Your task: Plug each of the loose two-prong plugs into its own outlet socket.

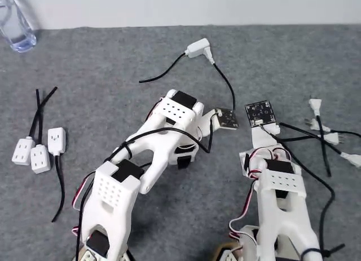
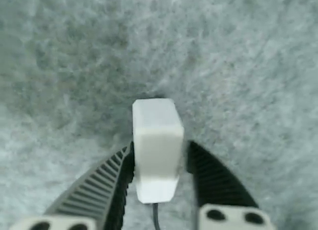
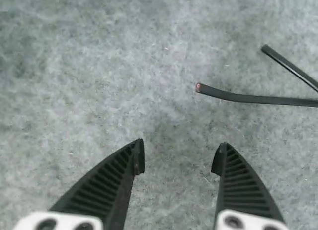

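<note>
At eleven o'clock on the grey desk (image 1: 113, 63) stands one clear bottle (image 1: 17, 30), partly cut off by the edge. Down at nine o'clock lie three white sockets (image 1: 39, 158), close side by side, trailing short black cords (image 1: 59, 182). The rightmost one shows its slotted face upward.

Toward twelve o'clock lies one white connector (image 1: 198, 48) with black cord leaving it on both sides. Whether it is a plug seated in a socket I cannot tell.

Below it, near the middle, the left arm (image 1: 163, 137) bends across the desk. The left claw (image 2: 159, 148) is opening around one white block (image 2: 156, 140), the fingers along its long sides. A thin dark wire (image 2: 155, 212) comes off the block's near end. Its far end points at the desk. I cannot tell if it touches, nor whether it is a plug or a socket.

At five o'clock rises the right arm (image 1: 279, 193). The right claw (image 3: 179, 158) is partly open and holds nothing, over bare desk. One cut cord end (image 3: 198, 87) lies just beyond its tips.

At three o'clock lie four white plugs (image 1: 334, 138), well apart from the sockets, their black cords crossing one another.
</note>
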`<state>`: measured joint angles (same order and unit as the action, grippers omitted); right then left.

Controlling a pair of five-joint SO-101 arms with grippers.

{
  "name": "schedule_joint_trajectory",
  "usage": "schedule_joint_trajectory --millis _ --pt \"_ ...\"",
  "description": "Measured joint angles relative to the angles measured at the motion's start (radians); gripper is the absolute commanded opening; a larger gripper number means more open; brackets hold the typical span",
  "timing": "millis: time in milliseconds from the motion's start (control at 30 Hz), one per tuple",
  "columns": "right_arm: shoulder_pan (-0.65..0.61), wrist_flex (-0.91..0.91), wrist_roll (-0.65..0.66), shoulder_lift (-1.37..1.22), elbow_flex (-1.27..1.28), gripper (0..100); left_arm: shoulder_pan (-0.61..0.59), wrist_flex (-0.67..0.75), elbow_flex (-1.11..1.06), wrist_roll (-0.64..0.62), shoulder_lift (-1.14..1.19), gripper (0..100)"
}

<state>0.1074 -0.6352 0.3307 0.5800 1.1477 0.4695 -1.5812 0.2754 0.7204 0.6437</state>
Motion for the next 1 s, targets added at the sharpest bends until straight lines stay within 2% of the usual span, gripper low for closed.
schedule_joint_trajectory --millis 333,600,1000 --pt "0.000 0.000 0.023 0.000 0.000 22.6 0.005 -0.132 0.077 0.000 0.002 23" --pt "0.000 0.000 0.023 0.000 0.000 22.6 0.017 -0.143 0.091 -0.029 0.002 23" --pt "0.000 0.048 0.029 -0.057 0.000 22.6 0.046 -0.143 -0.074 -0.044 -0.074 23"
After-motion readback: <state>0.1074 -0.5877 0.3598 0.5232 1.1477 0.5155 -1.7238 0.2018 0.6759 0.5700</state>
